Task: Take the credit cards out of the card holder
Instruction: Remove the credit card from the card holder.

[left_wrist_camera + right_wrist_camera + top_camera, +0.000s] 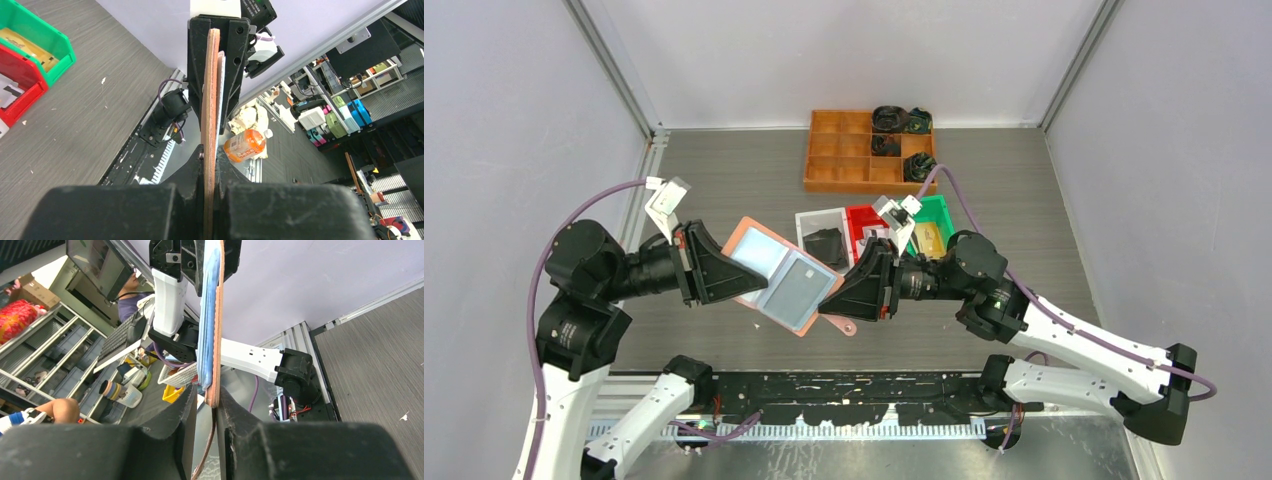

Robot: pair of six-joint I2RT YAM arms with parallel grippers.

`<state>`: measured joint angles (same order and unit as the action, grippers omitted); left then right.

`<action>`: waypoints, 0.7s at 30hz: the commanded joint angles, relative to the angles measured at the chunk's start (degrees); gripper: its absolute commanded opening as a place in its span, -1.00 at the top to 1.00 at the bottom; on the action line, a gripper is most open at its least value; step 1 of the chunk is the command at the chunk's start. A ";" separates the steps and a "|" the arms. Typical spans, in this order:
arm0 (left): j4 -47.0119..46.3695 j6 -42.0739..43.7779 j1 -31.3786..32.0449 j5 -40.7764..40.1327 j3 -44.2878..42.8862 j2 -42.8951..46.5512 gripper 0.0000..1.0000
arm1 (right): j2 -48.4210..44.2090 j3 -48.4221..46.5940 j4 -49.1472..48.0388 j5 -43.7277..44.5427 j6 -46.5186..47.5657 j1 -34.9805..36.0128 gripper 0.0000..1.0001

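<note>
Holder held open, one card seems to be out already. Left gripper is clamped on the card holder. Right gripper straddles the opposite edge; can't tell whether it grips. Next, the right probably has to pinch a credit card and slide it out.

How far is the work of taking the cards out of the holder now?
Done: what looks like a gold card already lies in the green bin. In hand: the left gripper clamps the open card holder, held up; the right gripper flanks its other edge. Left: a grey card sits inside the holder.
</note>
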<state>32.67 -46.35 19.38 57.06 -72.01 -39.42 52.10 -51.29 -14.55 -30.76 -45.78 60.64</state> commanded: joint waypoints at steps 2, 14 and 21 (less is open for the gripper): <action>-4.17 -1.01 -0.17 0.69 -2.27 -0.68 1.00 | -1.63 -0.78 -0.61 -0.75 1.86 0.20 0.48; -5.18 -1.99 -0.22 0.52 -2.19 -0.92 1.00 | -0.41 -2.29 1.51 2.13 2.43 0.21 0.49; -5.42 -2.08 -0.21 0.53 -1.87 -0.62 1.00 | 0.80 -2.90 -0.51 3.43 1.10 0.26 0.51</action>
<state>31.48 -47.81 19.38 57.04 -72.01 -40.14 52.49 -51.33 -11.57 -28.73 -44.14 60.64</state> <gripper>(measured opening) 0.028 0.249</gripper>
